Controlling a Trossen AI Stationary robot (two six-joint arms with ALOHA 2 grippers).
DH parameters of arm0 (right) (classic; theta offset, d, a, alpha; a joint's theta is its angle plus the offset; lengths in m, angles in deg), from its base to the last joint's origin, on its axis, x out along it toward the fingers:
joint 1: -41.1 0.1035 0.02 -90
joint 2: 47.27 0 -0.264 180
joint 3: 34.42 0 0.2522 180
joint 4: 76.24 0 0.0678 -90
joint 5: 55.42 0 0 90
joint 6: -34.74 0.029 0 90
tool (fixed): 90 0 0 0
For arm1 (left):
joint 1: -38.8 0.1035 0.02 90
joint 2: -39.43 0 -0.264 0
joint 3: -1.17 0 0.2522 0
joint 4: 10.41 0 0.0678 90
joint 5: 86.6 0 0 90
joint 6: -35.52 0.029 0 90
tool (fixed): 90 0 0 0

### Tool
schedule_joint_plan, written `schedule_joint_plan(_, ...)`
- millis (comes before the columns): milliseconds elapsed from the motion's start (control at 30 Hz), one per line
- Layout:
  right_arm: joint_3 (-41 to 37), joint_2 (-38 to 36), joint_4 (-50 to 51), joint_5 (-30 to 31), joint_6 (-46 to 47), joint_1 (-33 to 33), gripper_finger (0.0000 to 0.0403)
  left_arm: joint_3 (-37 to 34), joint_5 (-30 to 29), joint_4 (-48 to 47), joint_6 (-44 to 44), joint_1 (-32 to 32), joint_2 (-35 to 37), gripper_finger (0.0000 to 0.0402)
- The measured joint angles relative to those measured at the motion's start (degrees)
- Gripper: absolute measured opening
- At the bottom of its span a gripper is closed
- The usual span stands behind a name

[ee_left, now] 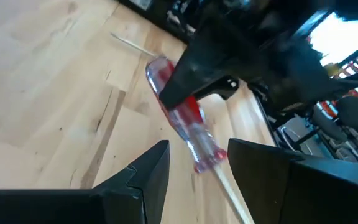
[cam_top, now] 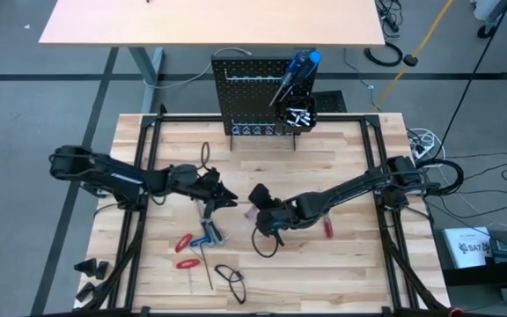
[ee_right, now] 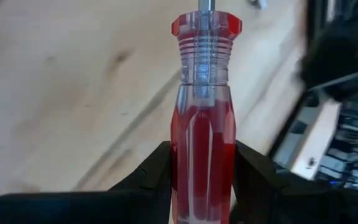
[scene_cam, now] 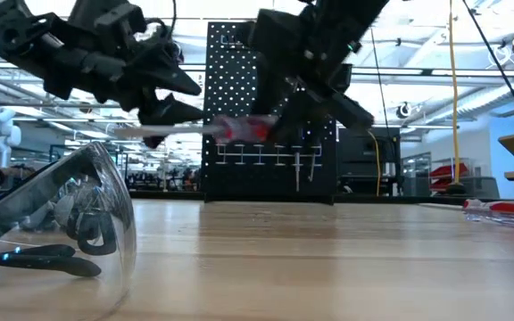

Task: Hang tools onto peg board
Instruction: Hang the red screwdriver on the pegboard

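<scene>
Pale wood-plank table [cam_top: 341, 264], grey floor [cam_top: 25, 106], tan desk [cam_top: 209, 22] behind

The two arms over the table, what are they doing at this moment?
The right gripper holds a red-handled screwdriver by its handle, above the table's middle. The left gripper faces it with fingers open, close to the shaft, not gripping. Other tools lie on the table; the peg board stands behind.
</scene>
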Motion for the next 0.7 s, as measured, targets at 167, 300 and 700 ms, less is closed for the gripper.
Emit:
schedule_joint_plan(167,2.86,-0.04,-0.09,0.12,-3.26,-0.44,0.0119,2.0,5.73,0.33,0.51,0.02,-4.91,0.0171)
schedule_joint_plan(300,2.98,-0.09,0.87,1.17,-3.78,-1.25,0.0119,2.83,8.02,0.45,1.49,0.0,-7.46,0.0171)
schedule_joint_plan(700,3.01,-0.15,2.29,2.84,-3.73,-2.97,0.0119,5.31,9.65,0.35,5.16,-0.13,-12.06,0.017)
